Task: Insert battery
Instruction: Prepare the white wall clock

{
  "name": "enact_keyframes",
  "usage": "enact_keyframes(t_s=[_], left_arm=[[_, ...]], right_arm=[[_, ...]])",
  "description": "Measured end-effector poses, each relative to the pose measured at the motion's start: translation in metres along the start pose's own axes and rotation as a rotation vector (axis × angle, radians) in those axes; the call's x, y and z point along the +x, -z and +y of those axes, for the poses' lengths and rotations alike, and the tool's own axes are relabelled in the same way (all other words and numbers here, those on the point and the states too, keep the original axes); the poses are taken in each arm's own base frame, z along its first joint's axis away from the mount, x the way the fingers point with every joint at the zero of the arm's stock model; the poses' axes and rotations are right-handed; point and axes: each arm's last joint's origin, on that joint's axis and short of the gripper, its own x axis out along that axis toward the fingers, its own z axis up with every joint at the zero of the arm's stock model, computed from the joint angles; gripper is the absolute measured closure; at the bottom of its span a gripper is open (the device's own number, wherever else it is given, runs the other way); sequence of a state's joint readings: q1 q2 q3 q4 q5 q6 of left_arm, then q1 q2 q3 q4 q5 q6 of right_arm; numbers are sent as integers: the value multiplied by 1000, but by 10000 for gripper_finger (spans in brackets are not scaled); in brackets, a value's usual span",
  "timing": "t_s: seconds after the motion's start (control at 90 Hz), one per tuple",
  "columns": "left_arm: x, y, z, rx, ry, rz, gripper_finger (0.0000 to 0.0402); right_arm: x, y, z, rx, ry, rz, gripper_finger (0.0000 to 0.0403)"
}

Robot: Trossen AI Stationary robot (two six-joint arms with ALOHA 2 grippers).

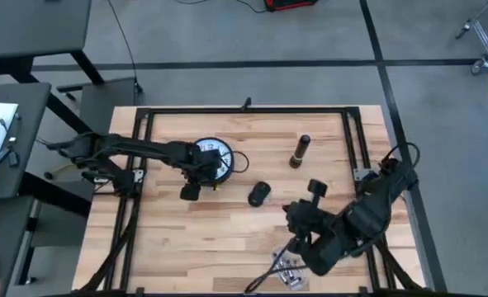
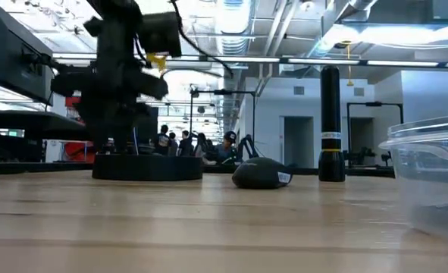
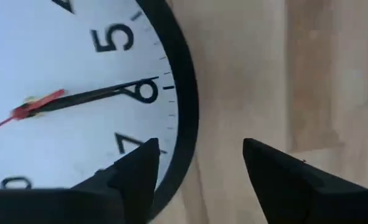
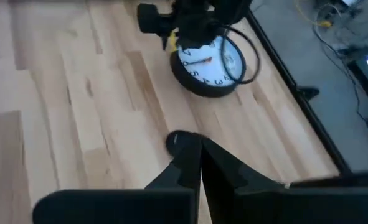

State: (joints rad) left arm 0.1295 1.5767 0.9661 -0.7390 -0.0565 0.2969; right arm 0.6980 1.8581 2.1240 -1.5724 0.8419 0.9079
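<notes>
Over the near rim of the wall clock [image 1: 213, 158], which lies face up on the wooden table [image 1: 227, 239], the left end effector [image 3: 196, 165] hovers with its fingers apart, one finger above the dial by the 7 and the other outside the black rim. The clock's battery bay is presumably on its back, so the step in hand looks like gripping the rim to lift or turn it over. To do that well, the fingers should come down squarely astride the rim, one inside and one outside, and close firmly before any lift, so the clock does not slide or tip. The right end effector [image 4: 199, 163] waits nearer the table's front edge, fingers pressed together with nothing seen between them. Just beyond it lies a small dark rounded piece [image 1: 259, 194], and a black flashlight [image 1: 300, 152] stands upright farther back. A clear container [image 1: 289, 272] sits at the front edge; whether it holds batteries is unclear
</notes>
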Motion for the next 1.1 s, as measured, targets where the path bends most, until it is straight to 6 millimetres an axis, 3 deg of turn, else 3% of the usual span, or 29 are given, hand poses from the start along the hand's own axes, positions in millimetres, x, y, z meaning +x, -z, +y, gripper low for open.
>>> enact_keyframes(t_s=[0.167, 0.256, 0.333, 0.478, 0.622, 0.744, 0.833, 0.944, 1.1], left_arm=[[19, -4, 1, -3, -2, 45, 277], [16, -3, -2, -20, 66, 74, 362], [4, -6, -3, -80, 137, 66, 382], [-57, -21, 0, -157, 266, -89, 386], [-140, -30, 3, -230, 405, -310, 386], [-209, -29, 6, -252, 507, -547, 386], [-245, -22, 3, -246, 596, -638, 386], [-274, -12, -1, -206, 706, -698, 386], [-284, -9, -9, -168, 785, -707, 386]], right_arm=[[17, 26, 15, 114, 77, -1, 403], [20, 35, 18, 168, 97, 5, 403], [22, 36, 18, 198, 101, -1, 403], [30, 28, 16, 213, 104, -9, 403], [38, 19, 9, 167, 120, -28, 391], [31, 4, -17, 233, 110, -50, 345], [19, -11, -42, 243, 77, -104, 299], [5, -35, -70, 174, -39, -185, 231], [6, -78, -96, 5, -226, -375, 136]])
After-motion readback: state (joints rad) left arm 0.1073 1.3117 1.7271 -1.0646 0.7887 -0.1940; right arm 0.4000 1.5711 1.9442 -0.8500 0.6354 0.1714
